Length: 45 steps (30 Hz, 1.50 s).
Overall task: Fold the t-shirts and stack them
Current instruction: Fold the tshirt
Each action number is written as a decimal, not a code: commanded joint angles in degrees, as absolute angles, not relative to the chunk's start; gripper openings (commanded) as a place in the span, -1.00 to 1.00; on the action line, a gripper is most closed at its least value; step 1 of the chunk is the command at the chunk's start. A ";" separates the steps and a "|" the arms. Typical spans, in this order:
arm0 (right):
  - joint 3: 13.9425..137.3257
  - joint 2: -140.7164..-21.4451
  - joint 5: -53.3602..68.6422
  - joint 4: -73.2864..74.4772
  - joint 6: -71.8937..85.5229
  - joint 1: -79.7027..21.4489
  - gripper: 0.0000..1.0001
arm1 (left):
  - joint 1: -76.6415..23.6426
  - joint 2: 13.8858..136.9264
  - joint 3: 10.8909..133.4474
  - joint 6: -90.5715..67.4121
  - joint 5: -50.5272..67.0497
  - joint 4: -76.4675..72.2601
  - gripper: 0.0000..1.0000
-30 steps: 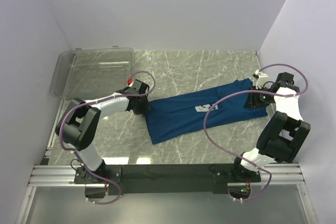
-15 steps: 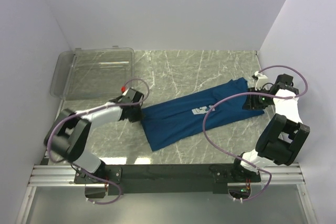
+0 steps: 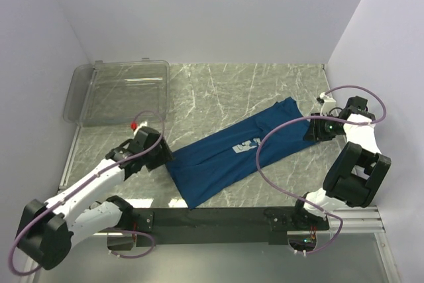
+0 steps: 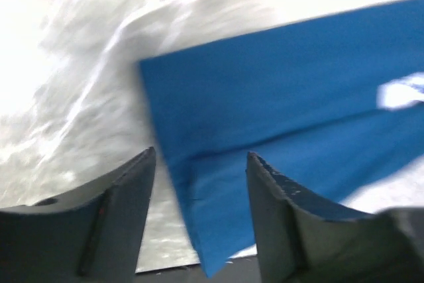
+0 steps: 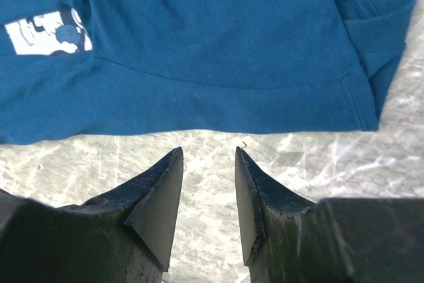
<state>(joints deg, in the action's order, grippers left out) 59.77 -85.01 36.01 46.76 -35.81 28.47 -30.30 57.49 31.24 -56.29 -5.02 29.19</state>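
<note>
The dark blue t-shirt point(image 3: 225, 157) lies folded lengthwise in a long diagonal strip on the marble table, with its pale print point(image 3: 245, 144) near the middle. My left gripper point(image 3: 165, 157) is at the strip's near-left end. In the left wrist view its jaws point(image 4: 201, 154) stand wide apart with the shirt's corner point(image 4: 265, 97) lying between them. My right gripper point(image 3: 310, 130) is at the far-right collar end. In the right wrist view it point(image 5: 207, 154) is open and empty over bare marble, just off the shirt's edge point(image 5: 218, 44).
A clear plastic bin point(image 3: 116, 91) stands at the back left. White walls close in the table on the left, back and right. Purple cables loop over both arms, and one crosses above the shirt point(image 3: 265, 144).
My left arm has swung toward the near-left. The shirt's left end has shifted with it toward the near edge, and the whole strip sits further left. My right gripper has edged slightly left.
</note>
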 commanded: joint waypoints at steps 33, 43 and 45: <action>59.94 -87.19 40.70 43.33 -25.14 28.21 -0.10 | -37.35 144.75 121.46 -30.32 27.33 13.63 0.48; 59.76 -88.50 41.40 42.71 -24.26 28.21 -0.10 | -38.76 148.97 123.84 -31.81 30.94 14.42 0.46; 59.77 -88.51 41.48 42.54 -24.17 28.21 -0.10 | -38.93 149.24 123.66 -32.52 31.46 14.06 0.44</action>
